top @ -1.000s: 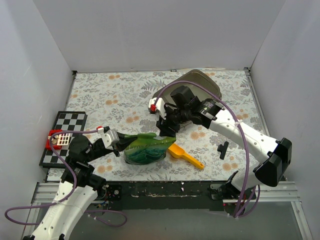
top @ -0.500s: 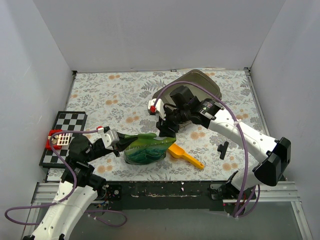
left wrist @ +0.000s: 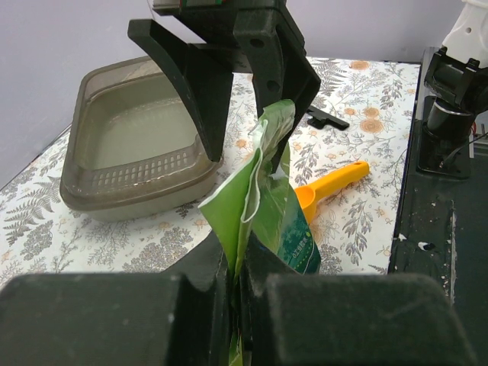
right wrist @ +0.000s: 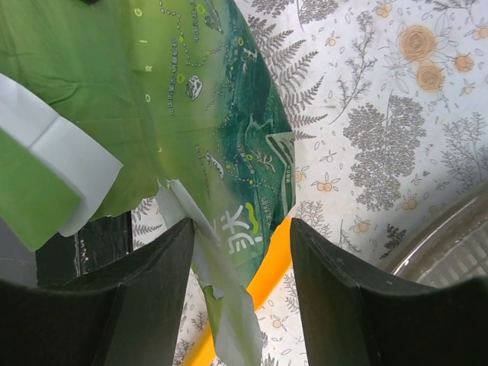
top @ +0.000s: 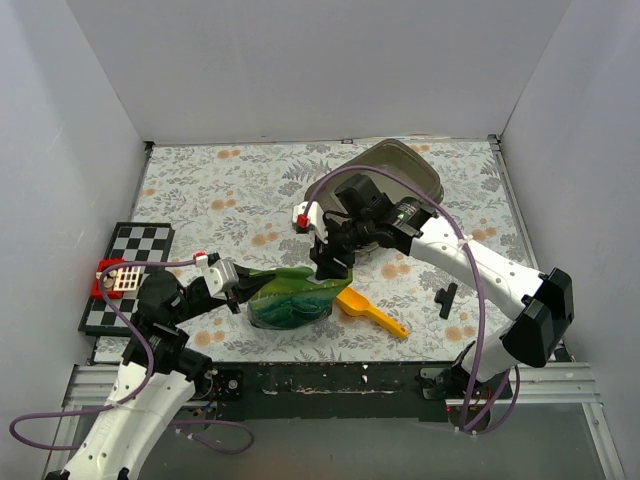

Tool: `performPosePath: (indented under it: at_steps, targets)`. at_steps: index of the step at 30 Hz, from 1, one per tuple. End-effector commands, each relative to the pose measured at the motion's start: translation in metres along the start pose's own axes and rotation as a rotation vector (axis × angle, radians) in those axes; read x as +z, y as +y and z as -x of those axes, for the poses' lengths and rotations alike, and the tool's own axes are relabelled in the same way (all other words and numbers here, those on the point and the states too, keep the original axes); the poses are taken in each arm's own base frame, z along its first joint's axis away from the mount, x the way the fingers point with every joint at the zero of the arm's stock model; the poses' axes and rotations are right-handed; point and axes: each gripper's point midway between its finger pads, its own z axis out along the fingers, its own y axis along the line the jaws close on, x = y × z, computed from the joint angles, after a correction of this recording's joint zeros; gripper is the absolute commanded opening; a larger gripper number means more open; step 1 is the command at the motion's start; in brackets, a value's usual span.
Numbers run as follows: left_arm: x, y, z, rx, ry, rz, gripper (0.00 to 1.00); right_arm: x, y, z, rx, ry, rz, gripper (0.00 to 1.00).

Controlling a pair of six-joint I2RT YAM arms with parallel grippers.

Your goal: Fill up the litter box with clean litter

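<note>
The litter box is a grey-brown tray at the back right, and it looks bare inside in the left wrist view. No clean litter shows. A green glossy bag lies on the floral mat. My left gripper is shut on its left edge, and the film is pinched between the jaws. My right gripper stands open over the bag's raised, torn top, a finger on either side of the flap. The bag fills the upper left of the right wrist view.
An orange scoop lies just right of the bag, partly under it. A small black part rests further right. A checkerboard carrying a red block sits at the left edge. White walls enclose the table.
The right arm has shifted slightly forward and left, lowering its gripper over the bag's top, with the jaws a touch wider. The left gripper and the bag have stayed put.
</note>
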Motion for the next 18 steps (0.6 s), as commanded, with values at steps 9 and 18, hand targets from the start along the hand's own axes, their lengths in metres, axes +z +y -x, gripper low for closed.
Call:
performPosePath:
  at_steps: [9,18]
  targets:
    - [0.003,-0.002,0.014,0.043,-0.051,-0.025,0.00,0.021,0.003,-0.013,0.009,0.016,0.067,0.61]
    - [0.003,-0.001,0.012,0.038,-0.044,-0.023,0.00,0.038,-0.007,-0.017,0.022,0.045,0.084,0.01]
